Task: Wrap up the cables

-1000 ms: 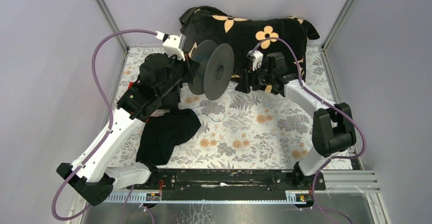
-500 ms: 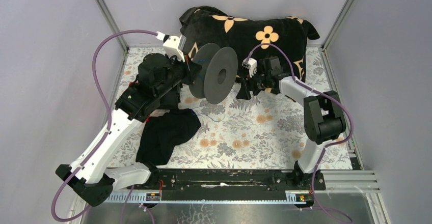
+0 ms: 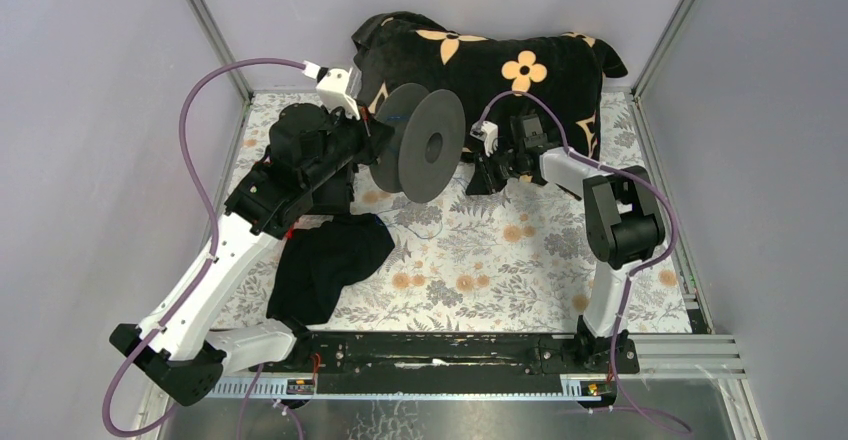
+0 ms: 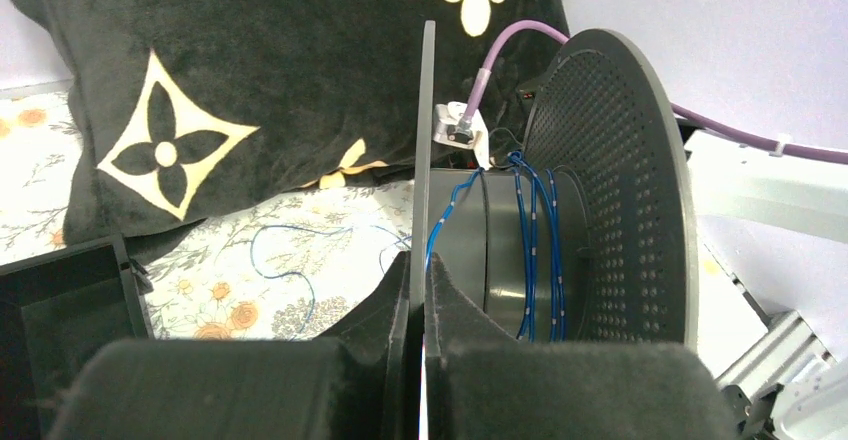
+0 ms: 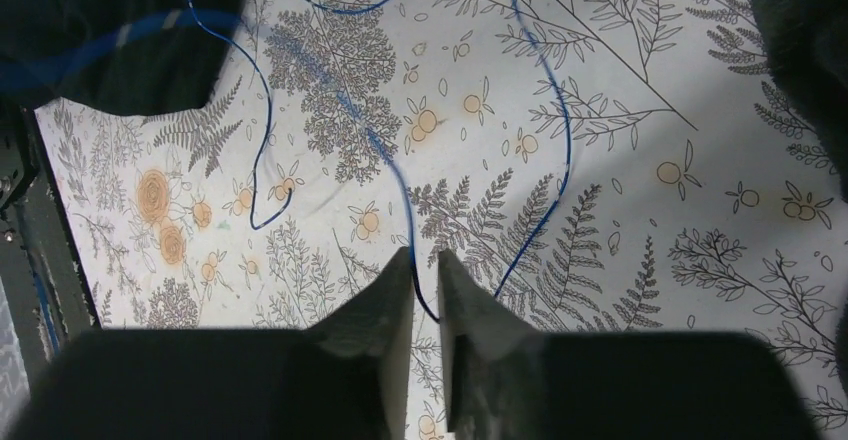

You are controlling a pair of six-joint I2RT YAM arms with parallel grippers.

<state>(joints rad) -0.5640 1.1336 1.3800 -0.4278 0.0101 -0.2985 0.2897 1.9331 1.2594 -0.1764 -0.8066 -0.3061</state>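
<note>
We judge that the wrapping is begun but far from finished. The left gripper [image 4: 418,260] is clenched on the thin edge of one flange of the spool [image 4: 612,190]. It holds the spool lifted, with its axis about level, at 12 o'clock from the middle of the tablecloth [image 3: 520,260] and just in front of the pillow [image 3: 520,60].

In the left wrist view we count only a few turns of the cables [image 4: 524,260] on the core [image 4: 490,260]. The turns sit apart from each other, and most of the core is bare.

The rest is not yet wound. In the right wrist view the blue strands lie in loose loops on the tablecloth: one loop at 10 o'clock, one long curve at 1 o'clock. One strand comes down into the narrow gap between the fingers of the right gripper [image 5: 425,260]. These fingers are almost together, and we think that they pinch this strand, though the contact itself is hidden from us. In the top view this gripper is near the spool, at its 3 o'clock, and more loose strand lies on the tablecloth at the spool's 6 o'clock.

What is left, in our judgement, is most of the work: to lead the loose length around the core, turn after turn, and to keep it tight. How long the loose part is we cannot tell, because the strands run out of the pictures.
</note>
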